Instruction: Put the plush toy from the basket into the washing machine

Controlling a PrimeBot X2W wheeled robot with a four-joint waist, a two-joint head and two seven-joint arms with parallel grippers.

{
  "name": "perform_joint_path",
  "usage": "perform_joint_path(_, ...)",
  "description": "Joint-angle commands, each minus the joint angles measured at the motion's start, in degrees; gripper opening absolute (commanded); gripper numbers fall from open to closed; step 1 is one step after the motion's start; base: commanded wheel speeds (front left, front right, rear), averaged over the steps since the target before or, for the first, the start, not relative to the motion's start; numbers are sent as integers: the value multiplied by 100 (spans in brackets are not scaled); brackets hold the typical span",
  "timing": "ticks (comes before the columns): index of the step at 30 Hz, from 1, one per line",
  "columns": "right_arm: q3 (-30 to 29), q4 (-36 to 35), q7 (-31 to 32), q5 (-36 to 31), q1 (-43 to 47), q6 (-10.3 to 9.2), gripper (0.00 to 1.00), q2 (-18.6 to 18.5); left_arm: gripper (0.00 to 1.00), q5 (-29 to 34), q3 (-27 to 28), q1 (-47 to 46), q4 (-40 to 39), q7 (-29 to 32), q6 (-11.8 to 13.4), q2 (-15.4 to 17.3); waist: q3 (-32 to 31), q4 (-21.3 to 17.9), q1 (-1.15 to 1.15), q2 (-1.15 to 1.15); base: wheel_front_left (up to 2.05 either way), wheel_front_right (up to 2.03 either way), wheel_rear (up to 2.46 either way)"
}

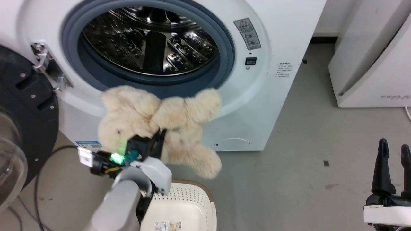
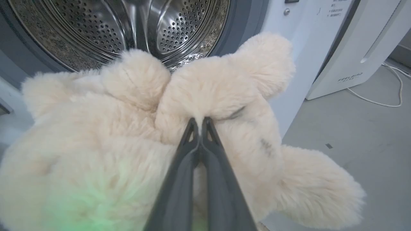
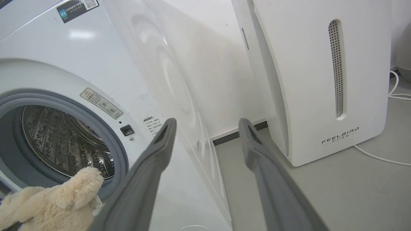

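The cream plush toy (image 1: 160, 125) hangs in the air just below the washing machine's grey-gasketed porthole (image 1: 147, 41), its upper limbs level with the gasket's lower lip. My left gripper (image 2: 199, 123) is shut on a fold of the toy's fur (image 2: 205, 96), and the steel drum (image 2: 128, 25) stands open right behind it. The toy's limb (image 3: 64, 199) also shows beside the porthole in the right wrist view. The cream perforated basket (image 1: 189, 205) sits on the floor under the toy. Low at the right, my right gripper (image 1: 394, 150) is open and holds nothing.
The black-framed glass door (image 1: 25, 128) is swung open at the left, with cables on the floor beneath it. The white slanted FEELBIRD appliance (image 1: 372, 64) stands to the right of the washer, a white cord (image 3: 382, 157) trailing beside it. Grey floor lies between them.
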Motion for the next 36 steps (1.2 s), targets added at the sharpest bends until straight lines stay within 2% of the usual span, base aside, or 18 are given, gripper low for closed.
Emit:
perform_joint_path(1, 11, -36, -25, -10, -52, -4, 100, -3, 0, 2, 86, -173, -122, -39, 54, 42, 112, -81, 1, 0, 0, 0, 0)
perform_joint_path(11, 110, -122, -25, 36, -475, -4, 100, -3, 0, 121, 670, -1048, -558, -39, 151, 230, 912, -418, 1, 0, 0, 0, 0)
perform_joint_path(21, 231, -182, -25, 140, -965, -4, 100, -3, 0, 326, 1205, -2031, -404, -39, 115, 440, 1739, -883, 1, 0, 0, 0, 0)
perform_joint_path(26, 310, -210, -25, 239, -1193, -4, 100, -3, 0, 459, 1465, -2552, -232, -39, 126, 612, 2163, -1211, 1, 0, 0, 0, 0)
perform_joint_path(36, 523, -278, -25, 527, -1514, -4, 100, -3, 0, 680, 1884, -3710, 31, -39, 197, 1219, 3023, -1840, 1, 0, 0, 0, 0)
